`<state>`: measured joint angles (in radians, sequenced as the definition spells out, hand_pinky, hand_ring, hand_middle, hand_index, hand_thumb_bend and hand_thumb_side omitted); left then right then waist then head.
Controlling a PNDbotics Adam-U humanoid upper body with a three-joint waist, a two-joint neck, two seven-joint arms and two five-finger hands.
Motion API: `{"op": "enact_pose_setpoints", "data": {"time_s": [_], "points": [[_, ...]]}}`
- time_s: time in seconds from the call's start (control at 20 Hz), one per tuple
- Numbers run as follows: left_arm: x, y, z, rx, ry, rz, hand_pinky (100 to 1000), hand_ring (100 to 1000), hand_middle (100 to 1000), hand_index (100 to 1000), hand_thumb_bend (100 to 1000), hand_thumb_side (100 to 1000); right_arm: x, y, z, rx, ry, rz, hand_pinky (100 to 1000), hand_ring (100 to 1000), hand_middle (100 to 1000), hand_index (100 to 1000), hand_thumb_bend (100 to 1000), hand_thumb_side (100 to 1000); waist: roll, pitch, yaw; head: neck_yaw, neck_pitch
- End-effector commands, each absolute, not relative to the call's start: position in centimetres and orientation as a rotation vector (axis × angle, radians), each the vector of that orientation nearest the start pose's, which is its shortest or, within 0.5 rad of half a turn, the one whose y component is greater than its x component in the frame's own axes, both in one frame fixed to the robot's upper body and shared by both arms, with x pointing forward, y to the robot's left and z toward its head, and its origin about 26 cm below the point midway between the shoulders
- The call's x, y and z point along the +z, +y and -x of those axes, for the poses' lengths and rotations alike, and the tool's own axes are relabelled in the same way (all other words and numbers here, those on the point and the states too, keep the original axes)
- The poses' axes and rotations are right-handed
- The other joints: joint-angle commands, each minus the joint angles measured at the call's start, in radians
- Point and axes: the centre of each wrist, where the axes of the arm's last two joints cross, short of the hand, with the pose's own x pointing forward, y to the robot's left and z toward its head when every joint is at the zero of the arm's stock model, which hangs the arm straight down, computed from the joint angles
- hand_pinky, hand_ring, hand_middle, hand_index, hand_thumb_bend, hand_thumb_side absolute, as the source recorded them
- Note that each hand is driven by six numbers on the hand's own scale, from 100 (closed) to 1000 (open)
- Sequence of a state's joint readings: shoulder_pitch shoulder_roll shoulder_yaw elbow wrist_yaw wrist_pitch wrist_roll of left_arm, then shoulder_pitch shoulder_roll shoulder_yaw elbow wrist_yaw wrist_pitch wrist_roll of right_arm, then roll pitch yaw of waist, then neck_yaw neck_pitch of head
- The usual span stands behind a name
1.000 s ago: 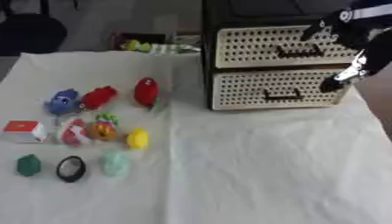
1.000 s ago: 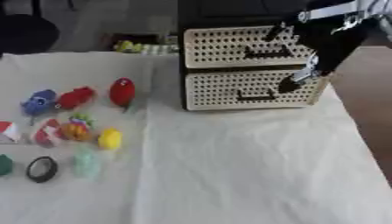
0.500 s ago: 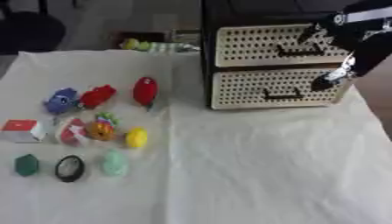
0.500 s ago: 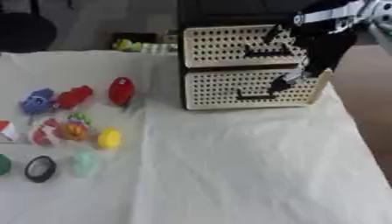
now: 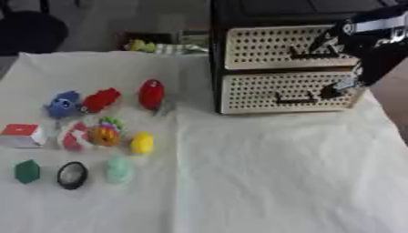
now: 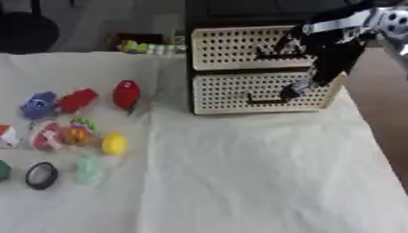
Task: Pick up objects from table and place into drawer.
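With the toys all lying far left on the cloth and both drawers shut, the right hand, fingers too blurred to tell, could slip off the lower drawer's handle

At about two o'clock in your view you see only the robot's right arm. Its body is mostly black, a long dark limb with rounded edges. Near the top, a pale silver-white band crosses the arm, and a lighter silver-grey joint shows at the upper right corner. The right hand at the lower end of the arm is black with light grey, silvery tips on its slim fingers. You cannot make out any cables, screws or printed markings on it; the surface reads as plain dark casing with those few bright metal parts.
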<state>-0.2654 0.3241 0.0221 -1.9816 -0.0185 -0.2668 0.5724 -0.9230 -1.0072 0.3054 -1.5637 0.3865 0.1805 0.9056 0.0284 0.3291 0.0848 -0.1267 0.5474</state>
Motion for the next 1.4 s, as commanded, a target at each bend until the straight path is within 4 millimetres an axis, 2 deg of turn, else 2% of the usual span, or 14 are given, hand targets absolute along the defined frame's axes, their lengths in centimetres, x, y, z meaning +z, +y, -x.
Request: {"op": "enact_pose_setpoints", "data": {"time_s": [0.05,1.1,1.4], "points": [[19.71,26.93,-29.71,0.308,-2.571,-0.390,351,569,640,842,100,943,37.55,-31.41,-36.01,1.640,-1.156,0.831,118,190,146,929,549,430,-0.003,-0.015,0.002,-0.005,-0.011],[19.81,26.80,-29.75,0.308,-2.573,-0.379,353,570,642,831,100,945,36.91,-31.58,-36.10,1.656,-1.106,0.873,111,189,147,892,518,460,-0.005,-0.014,0.000,-0.010,-0.018],[19.85,26.78,-29.76,0.304,-2.574,-0.377,353,570,642,830,100,947,37.15,-31.27,-35.36,1.674,-1.117,0.879,109,187,146,894,510,482,-0.007,-0.014,-0.003,-0.008,-0.018]]}}
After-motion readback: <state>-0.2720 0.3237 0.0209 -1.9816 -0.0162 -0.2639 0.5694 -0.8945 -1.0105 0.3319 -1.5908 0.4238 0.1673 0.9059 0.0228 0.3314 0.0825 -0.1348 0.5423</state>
